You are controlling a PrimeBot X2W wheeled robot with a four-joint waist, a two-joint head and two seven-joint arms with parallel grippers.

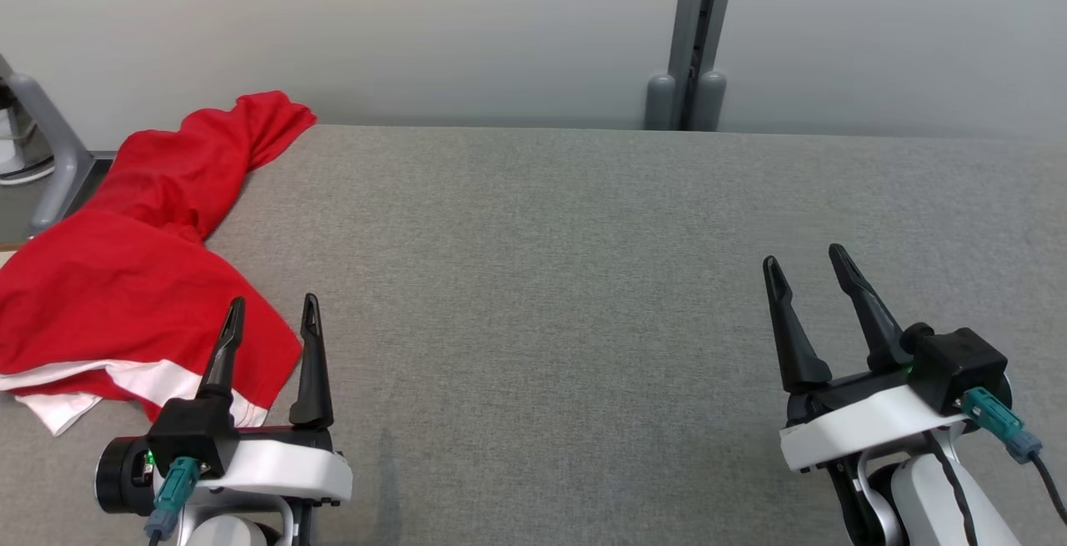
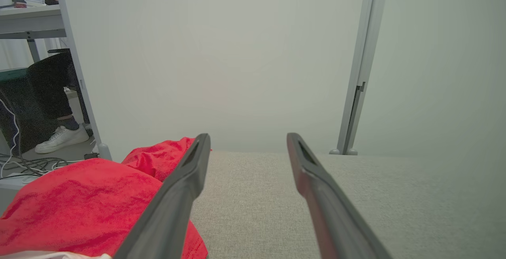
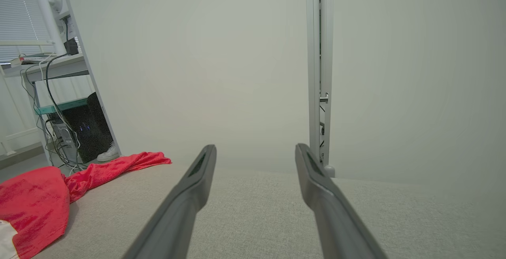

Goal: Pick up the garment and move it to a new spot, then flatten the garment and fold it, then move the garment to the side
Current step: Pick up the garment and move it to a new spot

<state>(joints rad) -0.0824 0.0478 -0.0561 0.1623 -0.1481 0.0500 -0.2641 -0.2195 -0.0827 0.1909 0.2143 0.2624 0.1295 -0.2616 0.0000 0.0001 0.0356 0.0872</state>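
The left gripper (image 1: 274, 300) has its two dark fingers spread wide apart and nothing sits between them. It is near the worktop's (image 1: 542, 279) front left corner, pointing toward the far edge. In the head view its outer finger crosses the near hem of the garment (image 1: 125, 279), and in the left wrist view the same finger runs over the red cloth. Whether it touches the cloth I cannot tell. Its inner finger is over bare grey worktop, just beside the hem.

The right gripper (image 1: 804, 254) is also wide apart and holds nothing. It is near the front right corner, over bare worktop and well apart from the garment.

There is one garment, red with a white band and a white strip at its near end. It lies crumpled along the worktop's left edge. The wide part is toward the front left, and a narrower twisted part reaches to the far left corner, where its tip meets the far edge.

Behind the far edge stands a pale wall with one grey post (image 1: 696, 37). In the left wrist view, beyond the left edge, there are one white shoe (image 2: 61, 138) below a dark trouser leg and loose cables (image 2: 27, 166) on the floor.
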